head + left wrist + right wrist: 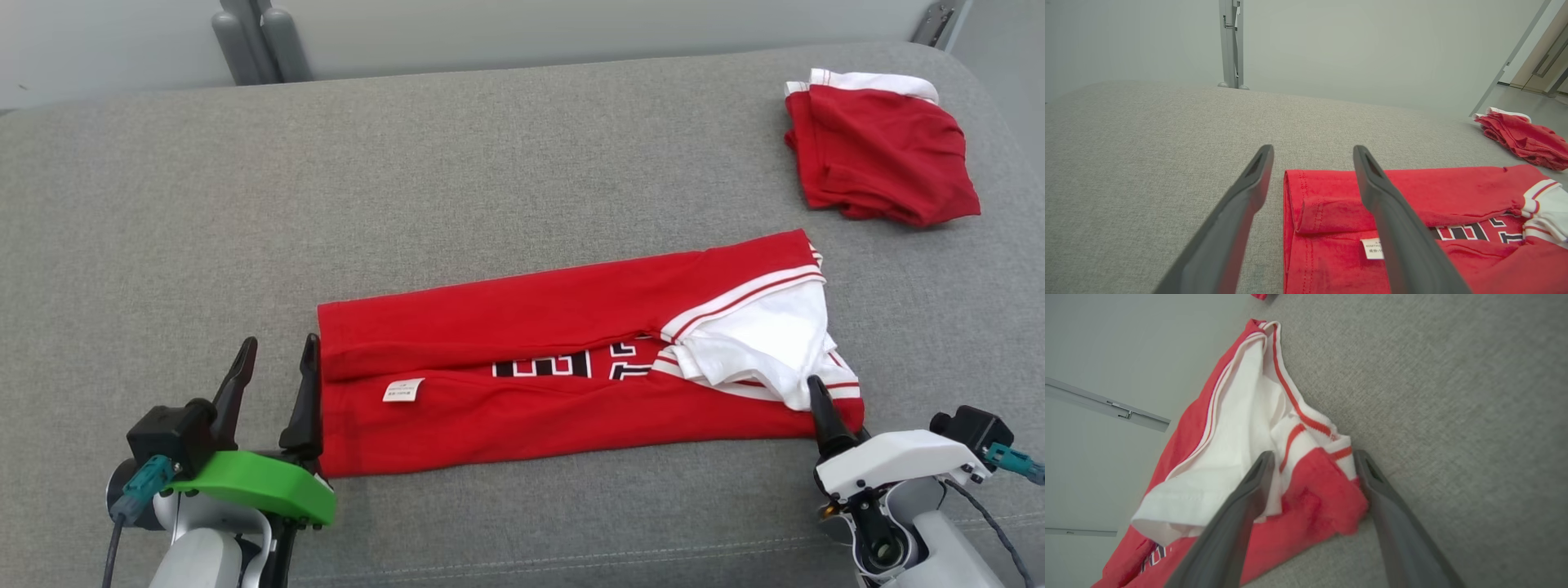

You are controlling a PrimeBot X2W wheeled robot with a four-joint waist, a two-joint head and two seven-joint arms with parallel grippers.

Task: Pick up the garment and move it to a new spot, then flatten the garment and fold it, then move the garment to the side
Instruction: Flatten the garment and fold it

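The robot's left pincer (279,343): long dark fingers (304,400), green cover (253,486) behind (teal plug (143,482), grey cable (110,555)); right pincer (1314,454) backed by white casing (894,457).

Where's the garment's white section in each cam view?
Head view: white section, right of centre, at the garment's right end.
Left wrist view: white section at the right edge, below mid-height.
Right wrist view: white section, centre-left, running diagonally.
Shared landmark: black-and-white lettering beside it.

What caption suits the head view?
Open left gripper and right gripper at opposite ends of the folded red shirt on the grey cushion; a second red garment lies far right.
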